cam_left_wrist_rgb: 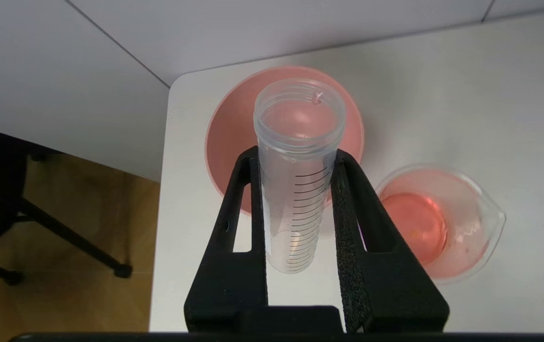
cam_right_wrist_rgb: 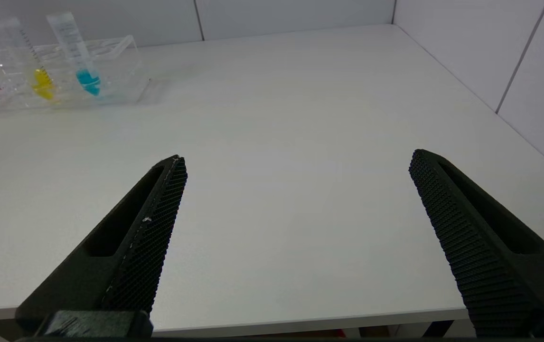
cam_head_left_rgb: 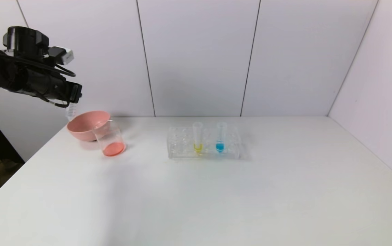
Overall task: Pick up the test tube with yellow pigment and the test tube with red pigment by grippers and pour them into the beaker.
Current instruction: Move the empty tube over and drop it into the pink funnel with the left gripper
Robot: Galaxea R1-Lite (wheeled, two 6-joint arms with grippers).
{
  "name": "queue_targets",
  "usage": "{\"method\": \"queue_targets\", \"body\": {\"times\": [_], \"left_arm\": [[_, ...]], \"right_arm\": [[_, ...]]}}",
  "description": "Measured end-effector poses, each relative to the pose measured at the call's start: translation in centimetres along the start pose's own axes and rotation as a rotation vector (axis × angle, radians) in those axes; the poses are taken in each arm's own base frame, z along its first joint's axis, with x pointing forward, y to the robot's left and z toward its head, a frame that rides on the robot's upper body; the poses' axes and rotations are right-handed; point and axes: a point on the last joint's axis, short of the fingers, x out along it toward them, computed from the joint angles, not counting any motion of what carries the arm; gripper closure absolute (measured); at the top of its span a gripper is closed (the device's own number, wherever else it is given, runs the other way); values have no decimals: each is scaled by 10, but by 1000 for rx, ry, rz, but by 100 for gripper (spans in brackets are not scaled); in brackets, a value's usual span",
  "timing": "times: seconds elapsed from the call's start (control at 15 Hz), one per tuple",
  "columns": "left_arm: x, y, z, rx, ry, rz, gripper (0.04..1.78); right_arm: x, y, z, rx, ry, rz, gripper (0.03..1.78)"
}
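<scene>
Holding the emptied test tube with red pigment, mouth up by the pink bowl at the table's far left corner, left gripper is clamped on its body; red liquid already sits in the beaker beside the bowl, so the red pour looks done. Test tube with yellow pigment stands untouched in the rack mid-table toward the far edge, next to the blue tube. Right gripper hovers over the near right part of the table, jaws wide, empty.

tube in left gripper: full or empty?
Empty. The tube in the left gripper looks clear inside; red liquid sits in the beaker.
</scene>
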Motion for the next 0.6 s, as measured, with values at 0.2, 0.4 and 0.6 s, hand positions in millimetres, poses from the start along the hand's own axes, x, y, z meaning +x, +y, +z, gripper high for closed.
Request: {"method": "queue_targets", "body": {"times": [0.2, 0.4, 0.6], "left_arm": [[7, 12, -19, -154, -167, 55, 139], [24, 14, -31, -226, -327, 86, 139], [54, 12, -44, -246, -380, 134, 139]], "right_arm": [[0, 0, 0, 0, 0, 0, 10], [0, 0, 0, 0, 0, 0, 10], [0, 0, 0, 0, 0, 0, 10]]}}
